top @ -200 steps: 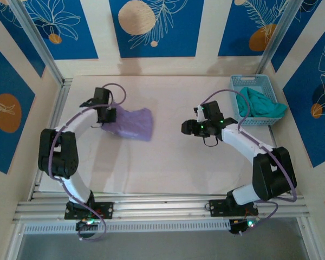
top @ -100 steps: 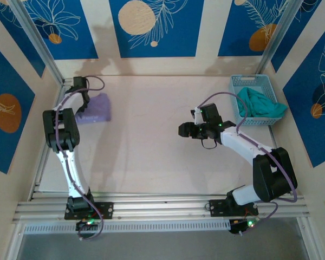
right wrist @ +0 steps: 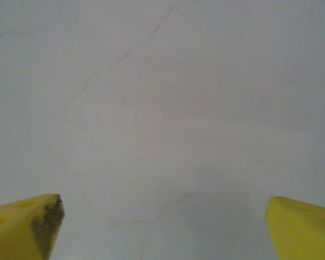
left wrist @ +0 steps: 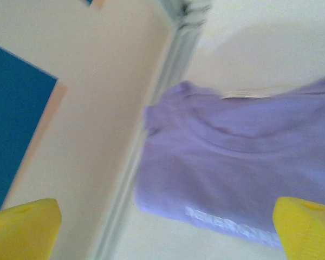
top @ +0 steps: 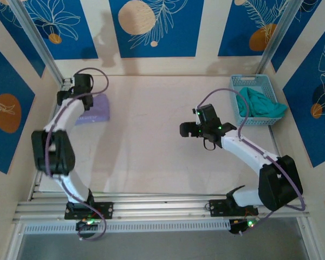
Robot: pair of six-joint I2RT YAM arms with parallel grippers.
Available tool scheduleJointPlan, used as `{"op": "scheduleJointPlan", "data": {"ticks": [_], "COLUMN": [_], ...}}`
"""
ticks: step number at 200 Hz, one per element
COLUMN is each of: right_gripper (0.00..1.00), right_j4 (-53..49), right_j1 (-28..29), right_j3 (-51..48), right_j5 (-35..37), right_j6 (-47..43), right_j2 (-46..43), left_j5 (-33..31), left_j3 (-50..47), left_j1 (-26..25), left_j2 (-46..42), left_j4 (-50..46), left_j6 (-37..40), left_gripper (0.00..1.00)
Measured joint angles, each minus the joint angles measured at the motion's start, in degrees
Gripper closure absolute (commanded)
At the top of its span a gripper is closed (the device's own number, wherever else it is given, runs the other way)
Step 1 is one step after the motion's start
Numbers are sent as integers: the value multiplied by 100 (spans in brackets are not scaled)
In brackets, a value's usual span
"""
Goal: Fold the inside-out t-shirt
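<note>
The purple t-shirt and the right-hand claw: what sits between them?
Nothing; the top view shows bare table from the t-shirt to the right gripper.

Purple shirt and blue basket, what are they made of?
The purple shirt looks like soft matte cloth, maybe cotton: it lies limp with gentle folds. The blue basket is probably stiff plastic: its gridded openwork walls keep their shape.

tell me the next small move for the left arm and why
Probably lift the left gripper up and away. Its jaws are open with nothing between them, and the t-shirt lies as a compact folded bundle by the left rail, so the fold looks finished.
</note>
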Motion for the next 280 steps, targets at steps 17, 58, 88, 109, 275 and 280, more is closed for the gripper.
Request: {"op": "scheduleJointPlan", "data": {"ticks": [17,58,88,109,275,280], "right_gripper": [1,1,1,1,1,1], "right_j4": [101,984,1784,2660,6402,6419], "right_j1": [74,-378,-1279,-1484,-2579,-2570], "right_j3": [-2,-678,-1283,-1891,-2929,-2916], "right_j5": [623,1668,1687,1620,-654,-656], "right_j6": [-162,-426,-518,-791,-1128,-1130], "right_j2": [-98,-476,-267,63,1137,1137], "left_j5": [529,1357,1528,1596,2793,2798], "left_j3": [-1084,-3851,-5182,-5532,-5663,-5661], "left_j1": [-175,-114,-111,-111,-11,-11], "left_j2": [-1126,-3016,-3368,-3069,-540,-540], "left_j4": [437,1550,2573,3331,7377,7399], "left_j6": [-341,-1010,-857,-664,-70,-68], "left_gripper": [0,0,0,0,0,0]}}
